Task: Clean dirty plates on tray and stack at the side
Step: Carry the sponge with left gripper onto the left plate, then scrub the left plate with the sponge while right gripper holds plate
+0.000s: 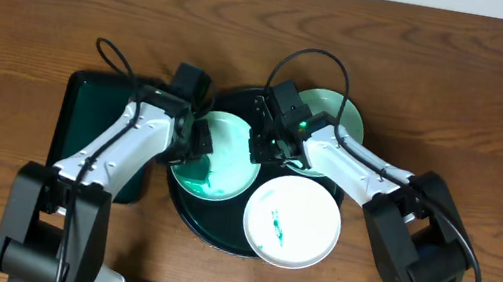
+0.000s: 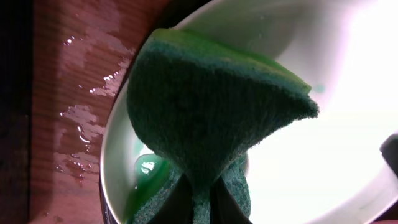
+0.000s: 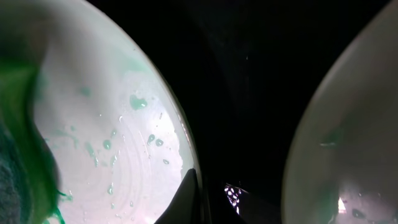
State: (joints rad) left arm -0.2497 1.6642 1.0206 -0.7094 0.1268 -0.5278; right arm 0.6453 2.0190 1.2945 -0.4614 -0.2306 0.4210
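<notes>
The round black tray [image 1: 182, 209] holds three plates. The left plate [image 1: 230, 148] is wet with teal smears. My left gripper [image 1: 193, 140] is shut on a green sponge [image 2: 211, 112] that presses into this plate [image 2: 323, 155]. My right gripper [image 1: 265, 141] is shut on the same plate's right rim [image 3: 112, 143], one finger on top and one beneath. The front plate [image 1: 303, 232] carries a teal scribble. The back right plate [image 1: 343, 123] is pale teal and partly hidden by my right arm. A second plate [image 3: 348, 143] shows in the right wrist view.
A dark green rectangular tray [image 1: 82, 124] lies left of the black tray, under my left arm. The wooden table [image 2: 74, 112] beside the plate has water drops on it. The black tray floor [image 3: 236, 74] shows between the two plates.
</notes>
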